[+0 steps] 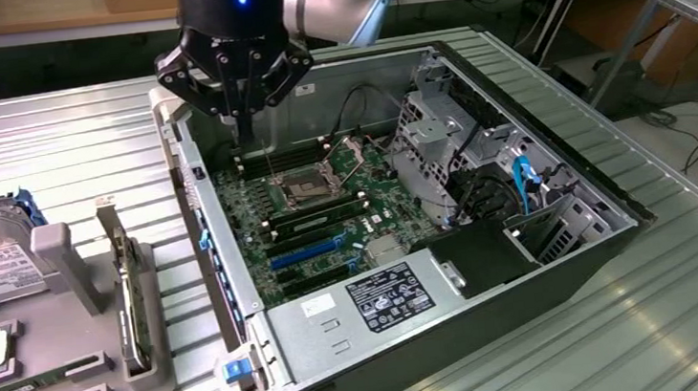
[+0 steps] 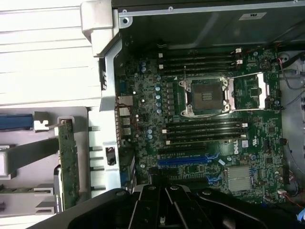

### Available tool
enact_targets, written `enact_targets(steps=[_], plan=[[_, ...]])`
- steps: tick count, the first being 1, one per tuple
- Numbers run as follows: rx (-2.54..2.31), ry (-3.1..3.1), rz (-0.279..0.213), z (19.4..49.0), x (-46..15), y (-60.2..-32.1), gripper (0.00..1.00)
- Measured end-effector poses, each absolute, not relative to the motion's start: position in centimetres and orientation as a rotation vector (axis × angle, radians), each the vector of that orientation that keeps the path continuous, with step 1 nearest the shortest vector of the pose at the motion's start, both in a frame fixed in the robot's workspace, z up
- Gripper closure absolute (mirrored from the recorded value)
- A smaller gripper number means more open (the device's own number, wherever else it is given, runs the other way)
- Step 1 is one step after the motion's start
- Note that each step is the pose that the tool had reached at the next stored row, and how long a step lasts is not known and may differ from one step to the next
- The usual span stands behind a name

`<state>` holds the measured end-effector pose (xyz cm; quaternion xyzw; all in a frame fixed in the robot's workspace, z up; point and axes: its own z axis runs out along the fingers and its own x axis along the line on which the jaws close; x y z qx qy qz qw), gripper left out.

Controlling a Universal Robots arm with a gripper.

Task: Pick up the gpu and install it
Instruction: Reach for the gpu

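Nearest, the green card with silver end bracket, the gpu (image 1: pixel 130 303), stands on edge in a grey plastic holder (image 1: pixel 58 257), untouched. Beyond, the black gripper (image 1: pixel 241 119) hovers over the open black computer case (image 1: pixel 526 294), fingers pinched together, empty. Pick-up hasn't begun, I'd judge; grasping needs them opened over the card.

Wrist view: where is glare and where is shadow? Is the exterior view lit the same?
Wrist view: the table is washed out white by glare, and the inner wall of the case lies in shadow. Exterior view: light is more even, with pale streaks on the table.
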<state>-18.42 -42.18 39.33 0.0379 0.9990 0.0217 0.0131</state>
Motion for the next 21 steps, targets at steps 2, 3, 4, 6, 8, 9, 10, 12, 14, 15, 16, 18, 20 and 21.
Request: enact_targets(steps=[2, 3, 4, 6, 8, 9, 10, 12, 14, 15, 16, 18, 20, 21], plan=[[0.118, 3.113, 0.068, 39.3, -18.8, -42.3, 0.89], [0.118, 3.112, 0.068, 39.3, -18.9, -42.3, 0.89], [0.118, 3.112, 0.068, 39.3, -19.1, -42.4, 0.89], [0.118, 3.112, 0.068, 39.3, -19.4, -42.5, 0.89], [0.118, 3.112, 0.068, 39.3, -19.8, -42.6, 0.89], [0.118, 3.112, 0.068, 39.3, -19.9, -42.7, 0.89], [0.118, 3.113, 0.068, 39.3, -20.2, -42.7, 0.89], [0.118, 3.112, 0.068, 39.3, -20.6, -42.8, 0.89], [0.118, 3.112, 0.068, 39.3, -21.0, -42.9, 0.89], [0.118, 3.112, 0.068, 39.3, -21.2, -42.9, 0.89], [0.118, 3.112, 0.068, 39.3, -21.4, -42.9, 0.89], [0.118, 3.112, 0.068, 39.3, -21.9, -43.0, 0.89], [0.118, 3.113, 0.068, 39.3, -22.6, -43.1, 0.89], [0.118, 3.112, 0.068, 39.3, -23.1, -43.1, 0.89]])
